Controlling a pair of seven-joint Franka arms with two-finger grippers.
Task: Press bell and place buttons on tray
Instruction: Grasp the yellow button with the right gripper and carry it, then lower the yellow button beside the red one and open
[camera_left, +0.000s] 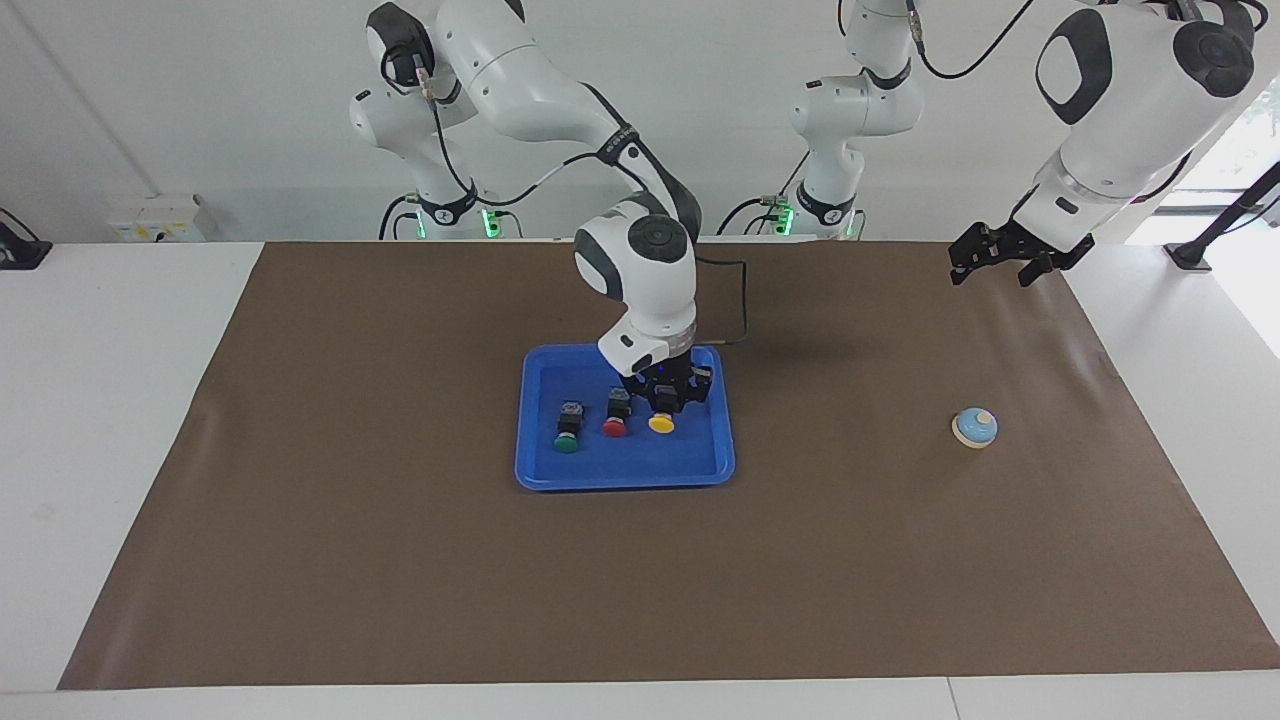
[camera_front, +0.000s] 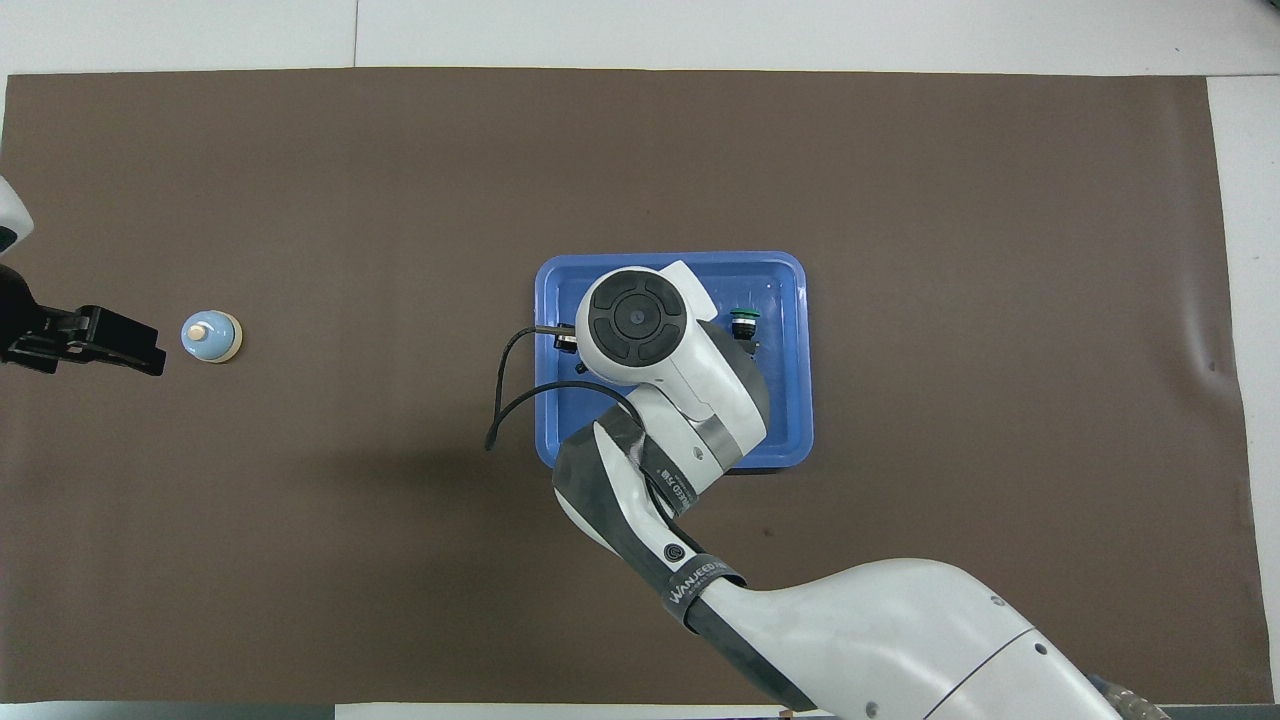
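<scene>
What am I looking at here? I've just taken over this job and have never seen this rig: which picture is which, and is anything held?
Two white robot arms work at a table covered by a brown mat. One picture faces the robots; the other looks down from above them. The right gripper is over the blue tray, shut on the yellow button. The red button and green button already lie in the tray. The left gripper waits, open, in the air. The bell stands toward the left arm's end.

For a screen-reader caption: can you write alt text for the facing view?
The right tool, shut on the yellow button, is low over the blue tray, beside the red button and green button lying in it. The left tool waits open, raised; the bell sits on the brown mat.
</scene>
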